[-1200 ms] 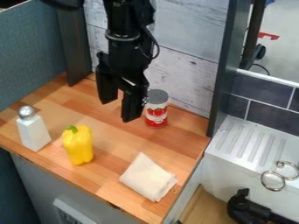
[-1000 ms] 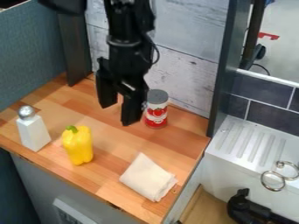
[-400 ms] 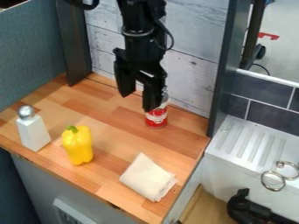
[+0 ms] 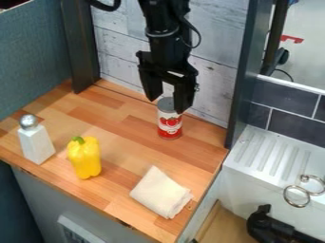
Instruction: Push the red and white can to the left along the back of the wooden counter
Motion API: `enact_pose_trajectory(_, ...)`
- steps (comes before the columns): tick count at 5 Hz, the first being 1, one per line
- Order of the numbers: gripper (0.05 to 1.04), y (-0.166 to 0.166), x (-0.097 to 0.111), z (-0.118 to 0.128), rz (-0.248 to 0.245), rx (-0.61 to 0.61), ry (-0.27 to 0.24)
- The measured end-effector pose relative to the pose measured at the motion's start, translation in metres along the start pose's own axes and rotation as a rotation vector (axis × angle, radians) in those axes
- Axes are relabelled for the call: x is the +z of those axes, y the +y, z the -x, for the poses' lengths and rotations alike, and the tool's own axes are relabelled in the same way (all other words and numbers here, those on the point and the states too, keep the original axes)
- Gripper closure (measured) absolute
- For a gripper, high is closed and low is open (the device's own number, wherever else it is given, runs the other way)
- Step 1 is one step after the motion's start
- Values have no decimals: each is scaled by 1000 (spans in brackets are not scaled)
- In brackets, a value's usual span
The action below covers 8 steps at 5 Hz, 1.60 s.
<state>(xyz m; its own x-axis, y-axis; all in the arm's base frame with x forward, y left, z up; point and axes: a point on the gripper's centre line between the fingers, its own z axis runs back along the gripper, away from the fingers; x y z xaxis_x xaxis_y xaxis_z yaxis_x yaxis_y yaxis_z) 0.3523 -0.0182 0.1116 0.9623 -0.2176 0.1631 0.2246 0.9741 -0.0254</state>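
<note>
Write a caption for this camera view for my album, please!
Open robot hand hangs near a tomato can, with a yellow bell pepper, folded cloth and white shaker about.

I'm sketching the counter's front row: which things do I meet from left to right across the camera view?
White shaker with a silver top → yellow bell pepper → folded pale cloth.

Your fixed camera looks from above the front of the wooden counter (image 4: 124,142), slanting down toward the plank wall (image 4: 217,78) at twelve o'clock, close enough to span the teal panel (image 4: 32,61) at ten and white sink (image 4: 257,182) at four.
</note>
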Motion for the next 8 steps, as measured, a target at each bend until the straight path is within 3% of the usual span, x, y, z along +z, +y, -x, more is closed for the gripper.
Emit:
enact_pose_trajectory(2,81,-4,-19,-14,49,79,-23)
enact_pose_trajectory(3,81,-4,-20,-28,77,125,-109)
enact_pose_trajectory(4,81,3,-31,-31,91,180,-124)
enact_pose_trajectory(6,81,4,-46,-37,100,246,-96)
enact_pose_trajectory(8,81,-4,-43,-41,121,263,-76)
